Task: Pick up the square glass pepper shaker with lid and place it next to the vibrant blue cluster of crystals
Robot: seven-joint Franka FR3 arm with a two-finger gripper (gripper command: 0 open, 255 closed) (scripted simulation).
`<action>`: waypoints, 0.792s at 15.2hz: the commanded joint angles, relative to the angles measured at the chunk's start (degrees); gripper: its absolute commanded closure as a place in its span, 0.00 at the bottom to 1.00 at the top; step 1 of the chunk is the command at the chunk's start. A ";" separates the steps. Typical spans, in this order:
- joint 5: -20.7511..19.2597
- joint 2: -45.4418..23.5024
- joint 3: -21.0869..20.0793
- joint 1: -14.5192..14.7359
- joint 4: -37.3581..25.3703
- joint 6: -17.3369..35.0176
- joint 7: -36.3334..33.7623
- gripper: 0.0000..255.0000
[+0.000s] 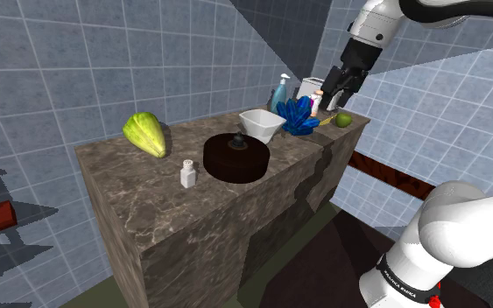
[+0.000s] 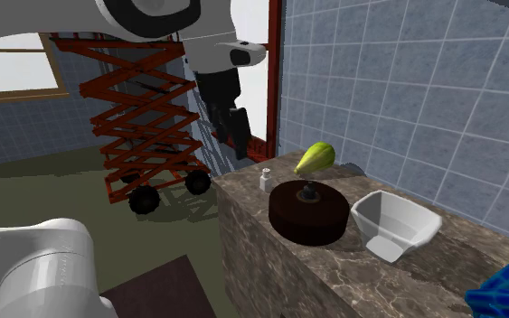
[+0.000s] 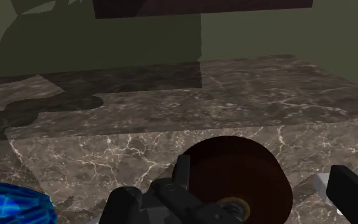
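The pepper shaker (image 1: 187,172) (image 2: 266,180) is a small white square bottle with a lid. It stands upright on the marble counter (image 1: 148,210) near the front edge, beside a dark round lidded dish (image 1: 235,157). The blue crystal cluster (image 1: 299,115) (image 3: 15,203) sits further along the counter toward the shoulder view's right. My gripper (image 1: 332,101) (image 2: 234,135) (image 3: 232,184) hangs in the air at the front side of the counter, near the dark dish and the shaker. It is open, with nothing between its fingers (image 3: 352,191).
A white square bowl (image 1: 262,124) (image 2: 395,223) stands between the dark dish (image 2: 308,212) (image 3: 238,175) and the crystals. A green leafy vegetable (image 1: 144,133), a soap bottle (image 1: 283,91) and a lime (image 1: 344,119) are also on the counter. A tiled wall runs behind. A red scissor lift (image 2: 144,117) stands on the floor.
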State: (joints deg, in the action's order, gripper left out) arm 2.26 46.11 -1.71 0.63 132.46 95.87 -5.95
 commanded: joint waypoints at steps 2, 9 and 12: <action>0.45 -1.49 -0.58 0.23 0.09 1.43 -0.53 0.00; 2.95 -13.23 -4.56 1.68 -1.26 10.92 -4.04 0.00; 3.58 -18.85 -6.22 2.18 -2.91 14.54 -5.51 0.00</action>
State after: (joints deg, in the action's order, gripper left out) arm 5.65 29.38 -7.40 2.67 130.68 109.46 -10.95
